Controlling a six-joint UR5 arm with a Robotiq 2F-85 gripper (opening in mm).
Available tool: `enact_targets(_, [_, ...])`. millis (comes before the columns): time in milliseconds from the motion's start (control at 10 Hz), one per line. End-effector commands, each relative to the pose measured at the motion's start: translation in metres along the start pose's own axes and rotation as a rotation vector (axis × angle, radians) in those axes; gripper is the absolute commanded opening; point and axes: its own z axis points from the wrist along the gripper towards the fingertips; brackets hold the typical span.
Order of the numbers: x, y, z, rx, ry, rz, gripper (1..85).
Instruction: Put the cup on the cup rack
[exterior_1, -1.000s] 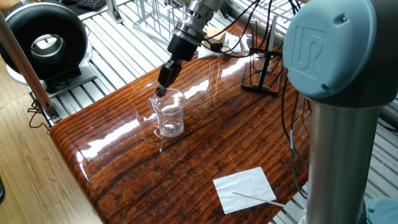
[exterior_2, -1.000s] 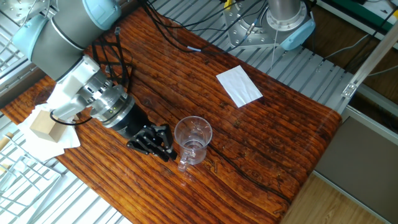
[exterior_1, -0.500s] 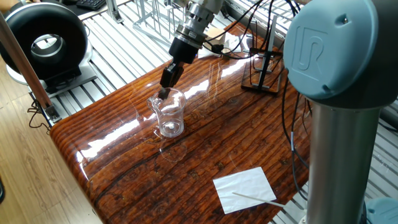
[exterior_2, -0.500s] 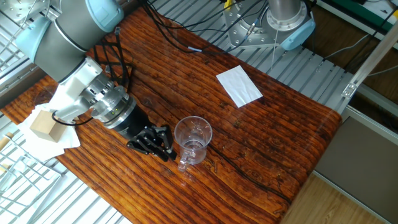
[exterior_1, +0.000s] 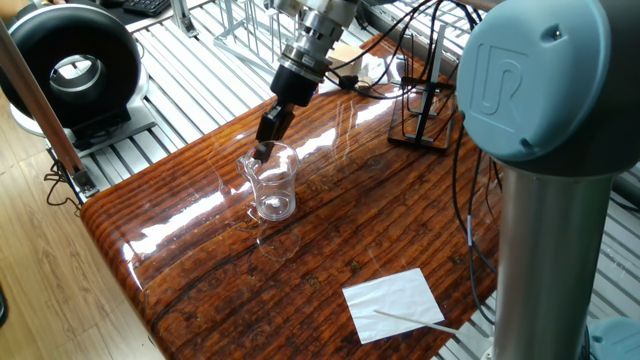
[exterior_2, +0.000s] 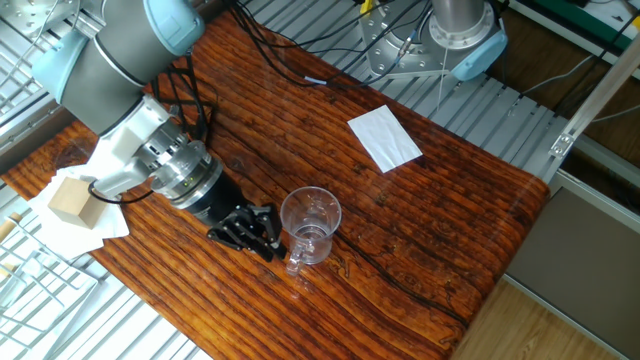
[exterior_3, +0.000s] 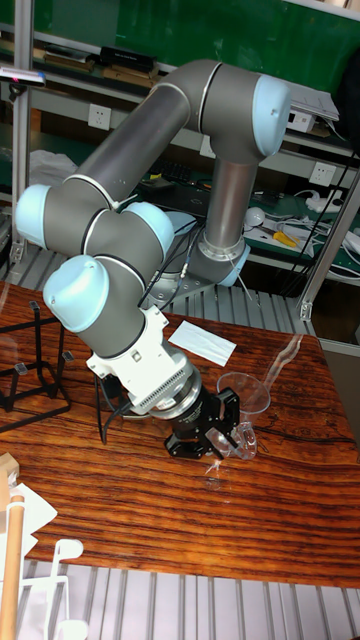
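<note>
The glossy wooden table (exterior_1: 330, 230) sits on ribbed metal flooring. It carries one cup (exterior_1: 272, 181), one cup rack (exterior_1: 422, 118), a wooden block and several paper sheets (exterior_1: 393, 303). The tool (exterior_2: 262, 231) is released, its fingers spread beside the cup.

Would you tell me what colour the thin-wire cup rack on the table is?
The small thin-wire cup rack is black, clearest in one fixed view.

- You could not tell whether the gripper's (exterior_2: 268, 238) fingers touched the cup (exterior_2: 311, 224) — black links overlapped at the glass.
- The cup rack (exterior_3: 30, 362) was cut off by the tall view's left edge.
- In one fixed view the arm's column (exterior_1: 550, 200) hid the table's (exterior_1: 330, 230) far corner — and ran out of frame.
</note>
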Motion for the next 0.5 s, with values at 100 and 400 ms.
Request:
enact_targets(100, [0.0033,-0.0003,0.001,-0.005,-0.003,-0.002,30.3])
enact_targets(400, [0.0041,0.001,0.0011,-0.01,0.0,-0.005,30.7])
